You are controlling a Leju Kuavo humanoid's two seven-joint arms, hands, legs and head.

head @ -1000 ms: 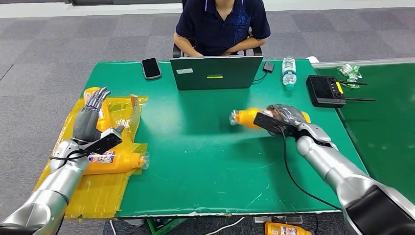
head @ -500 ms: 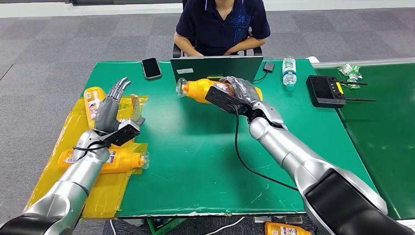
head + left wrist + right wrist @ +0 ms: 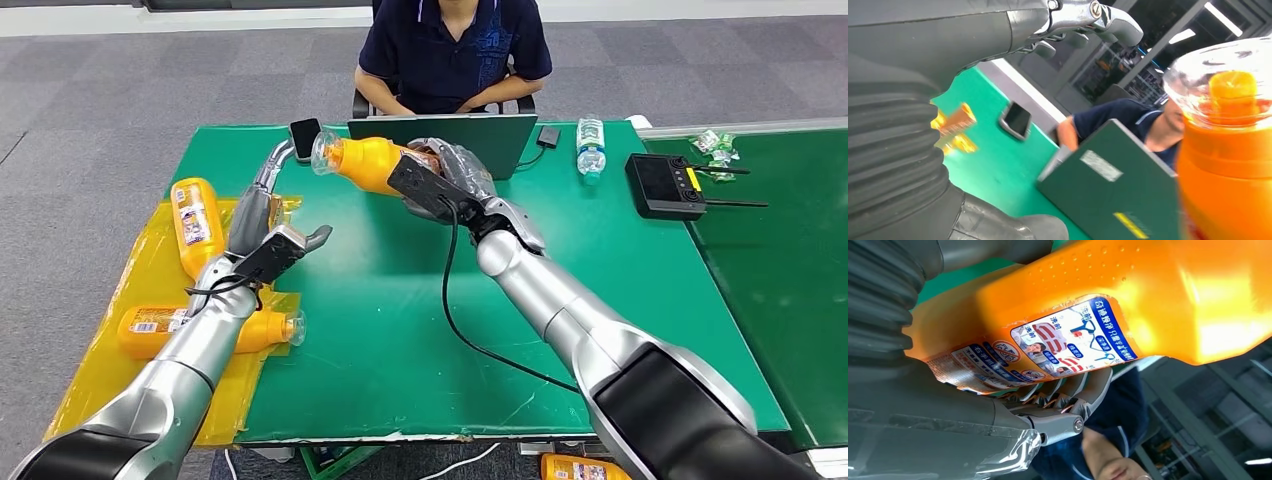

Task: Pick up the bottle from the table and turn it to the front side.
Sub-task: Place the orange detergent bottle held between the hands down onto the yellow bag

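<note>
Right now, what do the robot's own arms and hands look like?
Both arms are silver metal tubes with black upper sections. The left hand and right hand have dark grey fingers and grey ribbed wrist covers, with a black box at each wrist. Black cables run along both forearms.

This looks like an office or robot test lab. The floor [image 3: 120, 90] is grey carpet tile, the kind laid in offices. A person [image 3: 452, 50] in a dark polo sits on an office chair at a table [image 3: 400, 330] covered with a green mat, facing an open laptop [image 3: 445, 135]. A phone [image 3: 303, 133], a water bottle [image 3: 591, 147] and a black handheld controller [image 3: 665, 186] with antennas lie on the mat. A second green table [image 3: 800, 260] stands just beside it. The left wrist view shows long ceiling strip lights [image 3: 1182, 36] and dark glass partitions behind the person, as in a large workroom.
</note>
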